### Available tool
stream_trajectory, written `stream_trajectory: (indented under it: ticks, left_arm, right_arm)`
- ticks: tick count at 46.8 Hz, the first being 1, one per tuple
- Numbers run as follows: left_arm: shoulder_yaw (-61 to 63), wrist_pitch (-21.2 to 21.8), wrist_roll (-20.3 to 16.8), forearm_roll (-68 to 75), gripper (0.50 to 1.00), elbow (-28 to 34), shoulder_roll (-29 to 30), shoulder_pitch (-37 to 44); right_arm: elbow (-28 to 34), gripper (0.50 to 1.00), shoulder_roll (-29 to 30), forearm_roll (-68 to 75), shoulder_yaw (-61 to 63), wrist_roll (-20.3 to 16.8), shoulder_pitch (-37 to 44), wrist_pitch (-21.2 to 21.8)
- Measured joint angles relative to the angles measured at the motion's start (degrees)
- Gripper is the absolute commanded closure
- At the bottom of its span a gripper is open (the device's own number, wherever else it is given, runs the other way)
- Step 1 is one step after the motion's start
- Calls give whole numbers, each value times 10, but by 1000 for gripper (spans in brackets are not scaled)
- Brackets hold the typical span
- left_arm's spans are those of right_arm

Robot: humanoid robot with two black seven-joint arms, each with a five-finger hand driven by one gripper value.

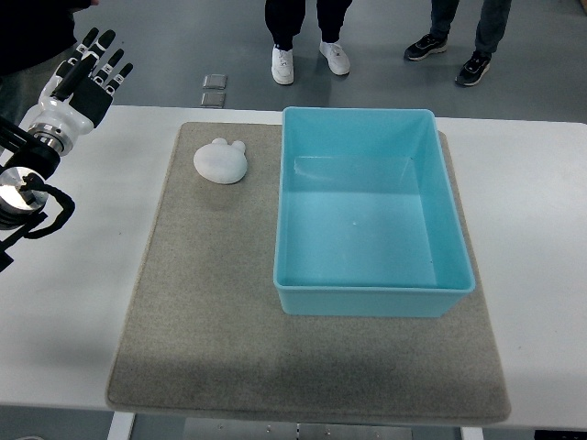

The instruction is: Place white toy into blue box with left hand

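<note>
We see our left hand raised at the upper left, fingers spread and empty, its arm entering from the left edge.

Looks like robot test lab. Plain white table with grey mat in middle. Bare grey floor at 12 o'clock. Two metal floor plates at 11 o'clock. Two people's shoes: white pair and black pair, standing near table, at 12 to 1 o'clock.

Single top view, steep downward from robot's side, facing across table toward floor beyond
</note>
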Motion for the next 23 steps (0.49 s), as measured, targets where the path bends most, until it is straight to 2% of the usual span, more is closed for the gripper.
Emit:
stream_trajectory:
  ticks: [23]
  left_arm:
    - [-1, 1, 1, -1, 501, -6, 1, 2]
  right_arm:
    - [0, 564, 0, 0, 0, 0, 0, 0]
